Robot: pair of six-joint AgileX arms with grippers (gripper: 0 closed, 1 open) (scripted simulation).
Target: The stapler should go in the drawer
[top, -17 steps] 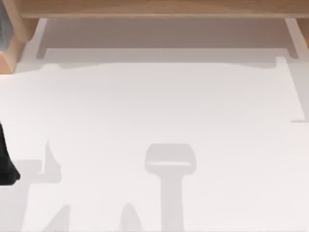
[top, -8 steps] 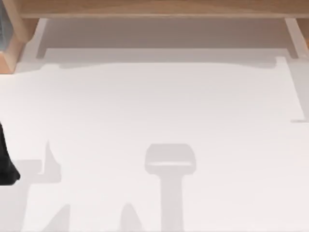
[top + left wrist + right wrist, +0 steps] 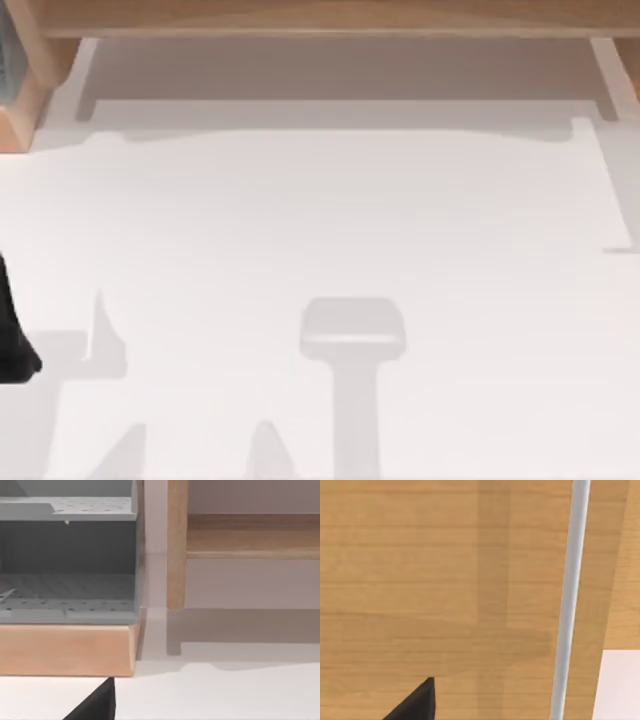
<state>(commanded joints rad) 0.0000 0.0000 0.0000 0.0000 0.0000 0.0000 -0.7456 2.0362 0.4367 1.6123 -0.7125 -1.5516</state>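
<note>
Nothing is moved since the earlier frame: left arm (image 3: pixel 14 330) parked at table's (image 3: pixel 330 220) left edge, finger state cannot be told, stapler not located, right wrist camera held close to a wooden front with silver handle (image 3: pixel 568 600), which should be gripped squarely first.

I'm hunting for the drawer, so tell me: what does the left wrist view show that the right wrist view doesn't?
Left wrist view: a grey perforated compartment behind a wooden front, plus a wooden post and a wooden rail. Right wrist view: a close wood-grain panel crossed by a pale bar, possibly a drawer handle. Shared: a patch of white table and a black wedge of each arm's own gripper, the left gripper and the right gripper.
</note>
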